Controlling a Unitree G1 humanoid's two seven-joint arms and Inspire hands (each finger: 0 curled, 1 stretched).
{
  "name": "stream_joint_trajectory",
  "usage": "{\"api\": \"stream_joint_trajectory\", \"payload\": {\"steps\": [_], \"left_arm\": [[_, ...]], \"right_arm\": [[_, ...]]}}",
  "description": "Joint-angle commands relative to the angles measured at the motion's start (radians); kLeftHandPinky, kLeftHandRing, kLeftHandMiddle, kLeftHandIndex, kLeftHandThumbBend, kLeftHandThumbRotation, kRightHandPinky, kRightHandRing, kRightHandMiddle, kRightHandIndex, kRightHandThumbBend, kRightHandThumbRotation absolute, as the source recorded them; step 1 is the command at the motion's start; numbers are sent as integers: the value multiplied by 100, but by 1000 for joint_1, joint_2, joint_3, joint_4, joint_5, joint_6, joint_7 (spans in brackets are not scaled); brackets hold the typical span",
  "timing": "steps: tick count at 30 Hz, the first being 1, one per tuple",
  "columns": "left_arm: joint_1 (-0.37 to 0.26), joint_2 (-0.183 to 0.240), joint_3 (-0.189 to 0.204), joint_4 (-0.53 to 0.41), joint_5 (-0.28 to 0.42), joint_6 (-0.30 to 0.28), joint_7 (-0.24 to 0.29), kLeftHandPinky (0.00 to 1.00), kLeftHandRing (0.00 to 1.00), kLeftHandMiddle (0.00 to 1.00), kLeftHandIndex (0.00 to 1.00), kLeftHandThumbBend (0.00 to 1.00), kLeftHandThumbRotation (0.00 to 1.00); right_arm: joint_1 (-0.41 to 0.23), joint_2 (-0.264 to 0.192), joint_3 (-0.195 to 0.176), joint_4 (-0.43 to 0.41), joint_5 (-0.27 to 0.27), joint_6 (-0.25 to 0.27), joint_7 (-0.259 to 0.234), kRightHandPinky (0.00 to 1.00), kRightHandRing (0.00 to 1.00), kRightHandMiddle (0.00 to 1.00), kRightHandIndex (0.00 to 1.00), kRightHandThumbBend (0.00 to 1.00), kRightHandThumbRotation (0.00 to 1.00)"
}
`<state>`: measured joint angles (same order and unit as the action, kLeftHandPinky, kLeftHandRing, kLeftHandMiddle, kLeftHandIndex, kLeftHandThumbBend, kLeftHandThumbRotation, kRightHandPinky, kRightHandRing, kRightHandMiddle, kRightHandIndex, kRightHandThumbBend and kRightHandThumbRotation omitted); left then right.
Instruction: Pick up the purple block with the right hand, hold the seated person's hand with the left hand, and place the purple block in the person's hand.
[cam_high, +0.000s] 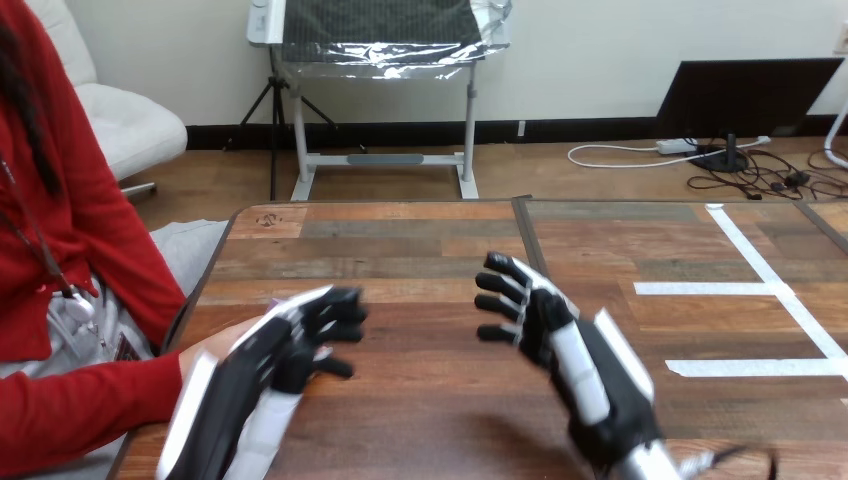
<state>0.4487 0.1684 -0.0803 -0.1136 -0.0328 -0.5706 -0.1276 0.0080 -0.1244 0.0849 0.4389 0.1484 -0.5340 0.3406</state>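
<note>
Wooden table (420, 430): right hand (545, 325) loosely spread, empty. Left hand (285, 350) lies over the person's hand (208, 348), grip unclear. Handover probably done.

Wall (600, 40): white, across 12 o'clock, dark baseboard (400, 132) below.
Floor (560, 172): wood, between baseboard and table (420, 240).
Chair (125, 120): white, 10 o'clock.
Stand (470, 130): pale metal, 12 o'clock, foil-wrapped panel (385, 28) on top; black tripod (272, 115) just beside.
Screen (745, 92): black, 2 o'clock, cables (760, 175) near.
Tape lines (775, 288): white, on table, 3 o'clock.
</note>
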Motion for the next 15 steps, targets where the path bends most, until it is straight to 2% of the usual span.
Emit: {"api": "stream_joint_trajectory", "payload": {"steps": [1,7,15], "left_arm": [[9,-23,5,-51,-34,-57,-5,60,71,72,72,65,100],[38,-34,9,-47,-57,-56,-10,61,70,71,72,63,100],[54,-41,7,-56,-115,-17,-36,62,71,72,73,59,100]], "right_arm": [[42,63,15,-125,50,-1,10,85,92,94,96,72,100],[111,102,23,-173,46,-22,-8,86,92,95,96,72,100],[148,125,21,-216,34,-24,-18,85,91,94,95,74,100]]}}
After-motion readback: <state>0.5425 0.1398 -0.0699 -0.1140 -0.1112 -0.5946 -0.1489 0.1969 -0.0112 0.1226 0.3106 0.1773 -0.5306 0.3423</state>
